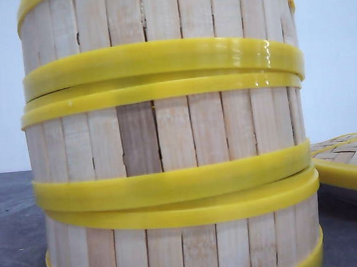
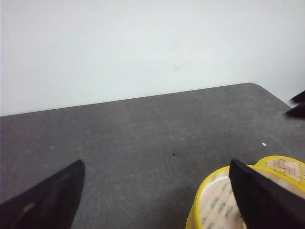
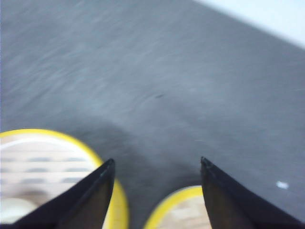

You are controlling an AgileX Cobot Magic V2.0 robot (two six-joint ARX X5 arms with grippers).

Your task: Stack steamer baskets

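Observation:
Three steamer baskets stand stacked in one column close to the front camera: the top basket, the middle basket and the bottom basket. Their yellow bands sit slightly askew on one another. The left wrist view shows the stack's open top with a pale patterned liner, beside one finger. My left gripper is open and empty above the table. My right gripper is open and empty too, with the top basket's rim by one finger.
A flat woven lid with a yellow rim lies right of the stack, also seen as the lid and the lid. The dark grey table ends at a white wall. The right wrist view is blurred.

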